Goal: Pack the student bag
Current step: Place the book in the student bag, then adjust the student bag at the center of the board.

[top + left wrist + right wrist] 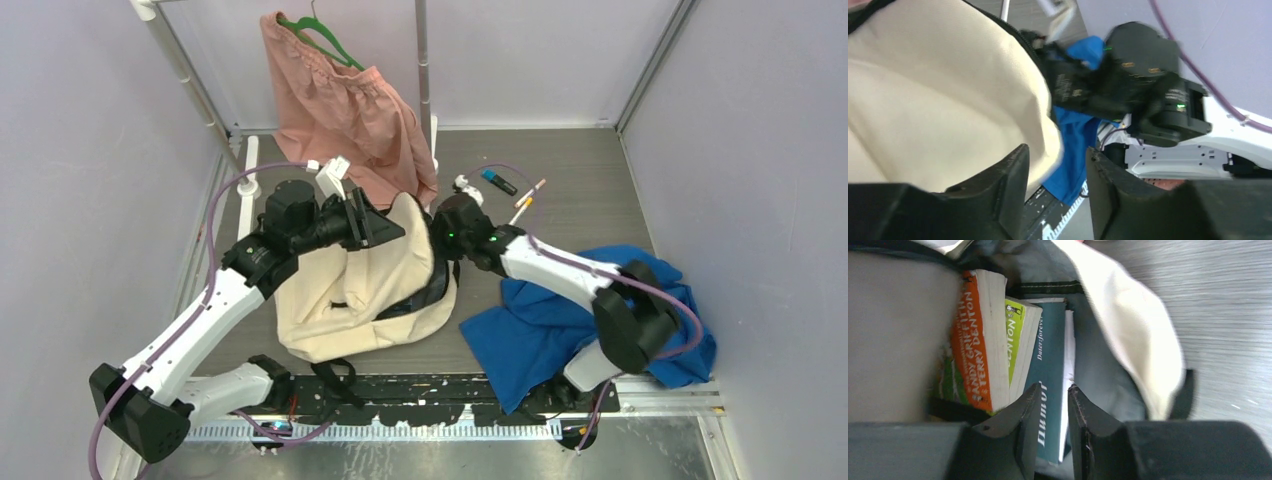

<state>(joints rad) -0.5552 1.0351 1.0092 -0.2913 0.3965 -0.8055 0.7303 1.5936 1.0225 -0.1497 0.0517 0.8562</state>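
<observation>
three books (pixel 1013 340) inside, so i reckon the bag (pixel 340 290) is heavy and floppy. grab its rim (pixel 1034 67). left claw (pixel 1056 170) and right claw (pixel 1054 405) slightly parted, pinching nothing.

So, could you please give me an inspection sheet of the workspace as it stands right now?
Surface: grey wood-grain table.
Job's things: student bag lies open mid-table; orange-spined book, green book and teal book sit side by side inside.
Clutter: blue cloth right of the bag, under the right arm; pink garment on a green hanger behind; blue marker and pens at the back.
Grippers: left jaws parted beside the bag's rim; right jaws slightly parted over the books; neither grips anything.
Cables: purple cables loop along both arms.
Surroundings: pale walls; metal rack pole.
</observation>
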